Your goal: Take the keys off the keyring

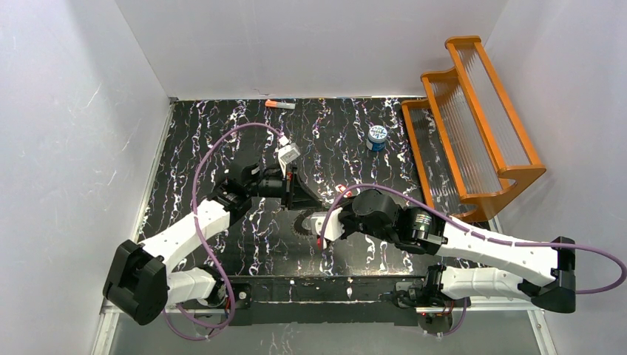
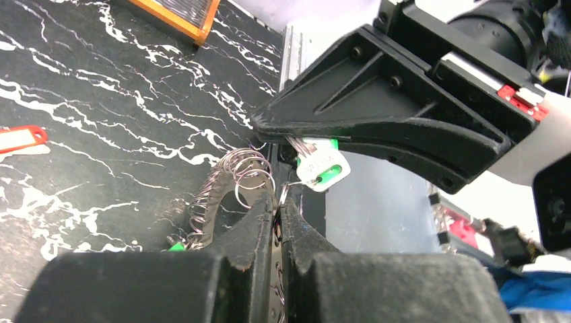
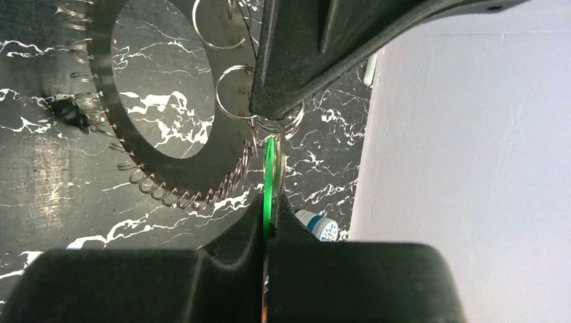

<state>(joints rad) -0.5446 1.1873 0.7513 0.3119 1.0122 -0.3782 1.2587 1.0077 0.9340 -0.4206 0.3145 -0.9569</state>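
The keyring [image 3: 99, 81], a flat dark ring with wire coils round its toothed edge, hangs above the black marbled table between both arms [image 1: 302, 222]. My right gripper [image 3: 271, 202] is shut on a green key [image 3: 271, 171], seen edge-on. In the left wrist view that key [image 2: 324, 167] shows a white tag with a green head, under the right fingers [image 2: 377, 114]. My left gripper [image 2: 278, 205] is shut on a small wire ring at the keyring's [image 2: 219, 195] edge, right by that key. A second green key [image 2: 176, 246] hangs on the coils. A red key [image 2: 20, 138] lies loose on the table.
An orange rack [image 1: 473, 126] stands at the back right. A blue-and-white canister [image 1: 377, 137] sits left of it. An orange-and-grey stick [image 1: 280, 105] lies at the back wall. White walls close in the table on three sides.
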